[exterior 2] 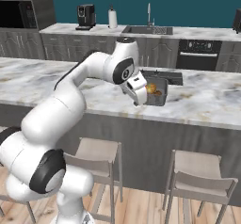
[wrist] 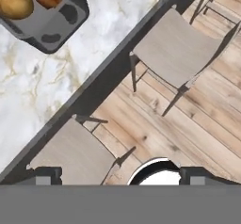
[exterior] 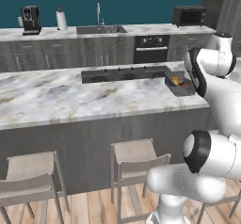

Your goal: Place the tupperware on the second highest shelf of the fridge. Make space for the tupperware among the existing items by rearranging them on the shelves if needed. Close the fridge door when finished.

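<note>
The tupperware [exterior 2: 156, 92], a small grey tub with yellow-orange food inside, sits on the marble island counter [exterior 2: 202, 100] near its front edge. It also lies beside the cooktop in the left base view as the tupperware [exterior: 179, 83], and in the top left corner of the hand view as the tupperware [wrist: 41, 9]. My gripper [exterior 2: 140, 100] hangs just left of the tub, pointing down over the counter's front edge. The gripper [wrist: 123, 175] is open, its tips wide apart with nothing between them. The fridge, its shelves and its door are out of view.
Wooden stools [exterior: 136, 159] [exterior 2: 96, 155] stand under the island's front edge on the plank floor. A black cooktop [exterior: 124, 73] lies in the island. The back counter carries a sink [exterior: 100, 29], coffee machine [exterior: 30, 20] and microwave [exterior: 188, 15].
</note>
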